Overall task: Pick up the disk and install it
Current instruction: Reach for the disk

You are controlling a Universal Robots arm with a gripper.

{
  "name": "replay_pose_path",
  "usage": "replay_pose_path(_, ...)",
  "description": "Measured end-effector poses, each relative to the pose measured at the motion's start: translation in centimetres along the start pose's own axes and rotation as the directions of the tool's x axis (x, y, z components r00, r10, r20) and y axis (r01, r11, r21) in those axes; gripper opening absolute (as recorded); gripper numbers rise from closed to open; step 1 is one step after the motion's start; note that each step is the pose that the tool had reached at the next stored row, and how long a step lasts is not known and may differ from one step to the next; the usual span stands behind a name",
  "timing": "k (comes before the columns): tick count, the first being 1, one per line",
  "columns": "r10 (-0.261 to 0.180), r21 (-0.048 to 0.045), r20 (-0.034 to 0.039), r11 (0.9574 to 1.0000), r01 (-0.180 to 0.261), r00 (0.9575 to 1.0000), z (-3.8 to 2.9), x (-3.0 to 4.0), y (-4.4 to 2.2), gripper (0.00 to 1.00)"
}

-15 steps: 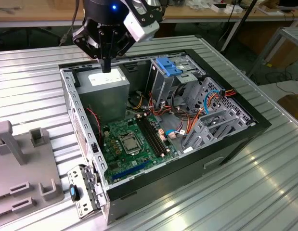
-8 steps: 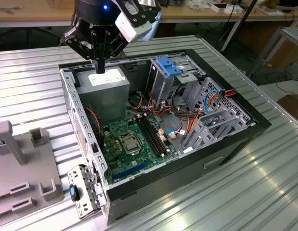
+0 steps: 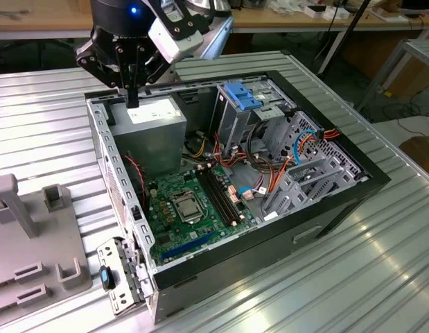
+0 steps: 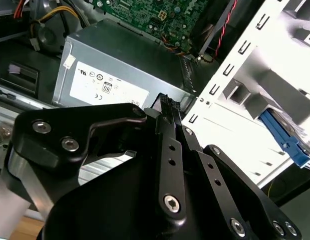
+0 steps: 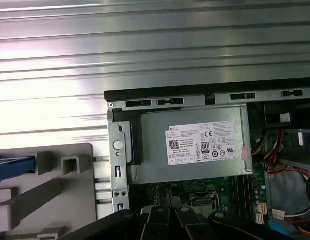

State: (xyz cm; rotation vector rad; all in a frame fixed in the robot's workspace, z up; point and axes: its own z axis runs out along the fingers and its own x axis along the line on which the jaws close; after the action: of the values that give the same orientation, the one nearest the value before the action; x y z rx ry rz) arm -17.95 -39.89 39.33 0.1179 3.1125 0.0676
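My gripper (image 3: 133,96) hangs over the back left corner of the open computer case (image 3: 325,208), just above the grey power supply (image 3: 155,121). Its two black fingers (image 4: 167,107) are pressed together with nothing between them, so it is shut. The disk shows as a bright blue carrier edge (image 5: 14,166) lying in the grey holder (image 5: 69,195) beside the case, well apart from the gripper. Its blue frame (image 4: 284,136) also appears in the second wrist view against the pale holder. The power supply (image 5: 195,145) lies directly under the gripper (image 5: 171,212).
Inside the case are a green motherboard (image 3: 190,201), a metal drive cage with a fixed blue bracket (image 3: 242,94), and bundles of red, orange and blue cables (image 3: 301,149). The grey holder (image 3: 34,243) stands at the exterior view's left on the ribbed metal table (image 3: 380,270).
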Motion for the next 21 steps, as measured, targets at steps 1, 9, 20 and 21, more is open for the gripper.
replay_pose_path(1,0.000,0.0000,0.0000,1.0000,0.000,1.0000,0.00,0.14,-0.01,0.11)
replay_pose_path(9,0.000,0.0000,0.0000,1.0000,0.000,1.0000,-0.04,1.38,-0.10,0.11)
replay_pose_path(20,0.000,-0.0001,0.0000,1.0000,0.000,1.0000,-0.09,3.23,-0.24,0.11)
replay_pose_path(21,0.000,0.0000,0.0000,1.0000,0.000,1.0000,-0.10,3.54,-0.27,0.11)
